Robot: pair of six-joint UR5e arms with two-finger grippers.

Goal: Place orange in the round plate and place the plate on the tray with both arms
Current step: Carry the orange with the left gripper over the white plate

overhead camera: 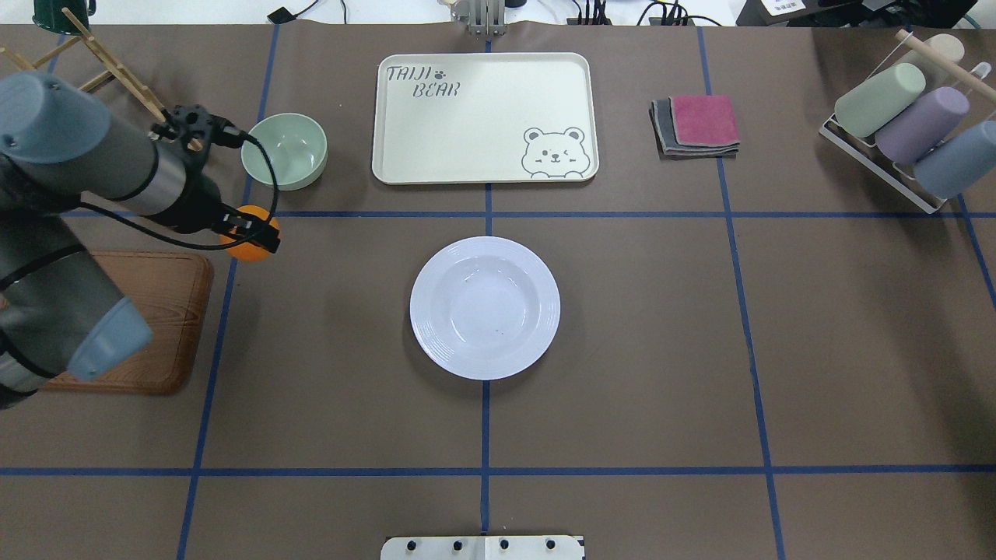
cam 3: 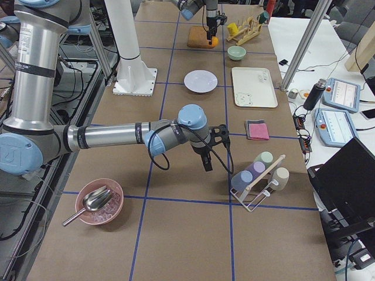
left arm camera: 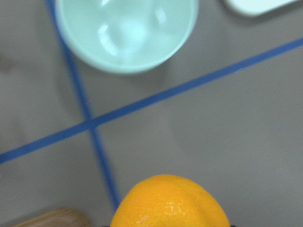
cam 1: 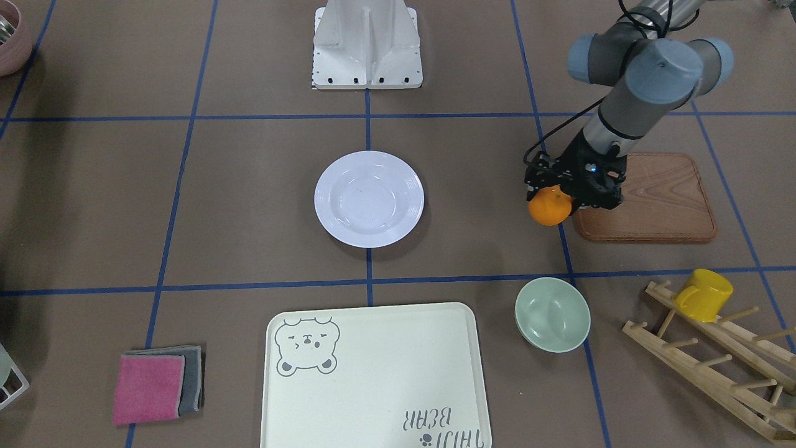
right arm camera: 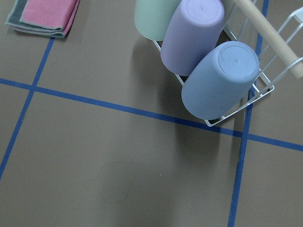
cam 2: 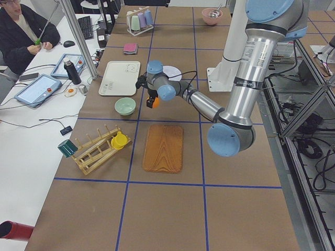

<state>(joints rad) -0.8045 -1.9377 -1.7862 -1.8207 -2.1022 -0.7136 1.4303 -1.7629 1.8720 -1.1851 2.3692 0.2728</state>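
Note:
My left gripper (cam 1: 555, 194) is shut on the orange (cam 1: 548, 209) and holds it above the table, just off the inner edge of the wooden board. In the left wrist view the orange (left arm camera: 170, 203) fills the bottom edge. The white round plate (cam 1: 369, 199) lies empty at the table's middle, well apart from the orange (overhead camera: 247, 250). The cream tray (cam 1: 373, 373) with the bear drawing lies beyond the plate, also empty. My right gripper (cam 3: 207, 161) shows in the exterior right view, over bare table near the cup rack; I cannot tell whether it is open or shut.
A pale green bowl (cam 1: 552, 314) sits between the orange and the tray. The wooden board (cam 1: 659, 199) lies under my left arm. A yellow cup (cam 1: 704, 294) hangs on a wooden rack. Folded cloths (overhead camera: 696, 124) and a rack of cups (overhead camera: 906, 124) stand at the right.

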